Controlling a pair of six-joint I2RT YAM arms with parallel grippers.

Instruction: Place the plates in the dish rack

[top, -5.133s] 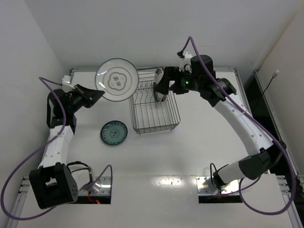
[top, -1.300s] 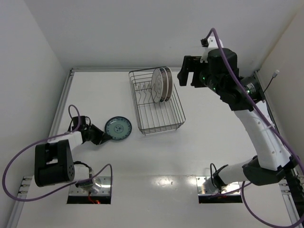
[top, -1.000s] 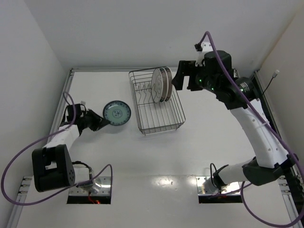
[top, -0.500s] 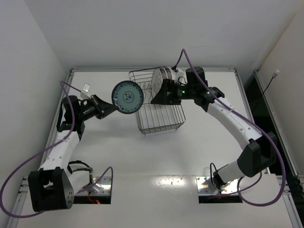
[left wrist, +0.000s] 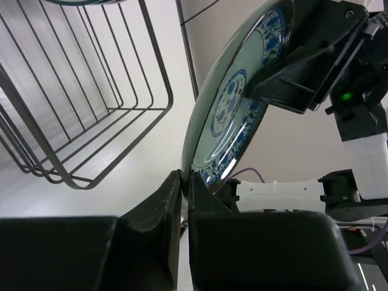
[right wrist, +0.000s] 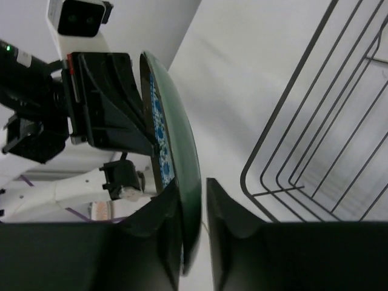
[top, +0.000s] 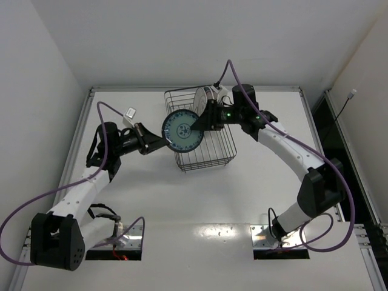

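Starting on the left: the left arm reaches in over the desk [top: 254, 182], and the left fingers [top: 162, 141] [left wrist: 183, 185] are pinched tight on the rim of the teal plate [top: 182, 131] [left wrist: 230, 115] [right wrist: 179, 145]. The left wrist view shows the rim wedged right between the two tips, no slack.

The plate's up in the air, roughly flat, with its blue patterned face turned to the top camera. From up there it overlaps the left side of the rack [top: 206, 165] [left wrist: 160, 57] [right wrist: 288, 91]. Can't say how high over the wires it sits.

On the opposite side of the plate, the right fingers [top: 200, 123] [right wrist: 193, 200] straddle the rim, one tip on each face. They're only a bit apart. One tip looks flush on the plate, but there's a thin sliver of light by the other, so honestly I can't tell if they're actually clamping.

At the far end of the rack some white plates [top: 202, 96] stand on edge. The right arm covers part of them, so I can't count them. The rack itself sits on the desk between the two arms.
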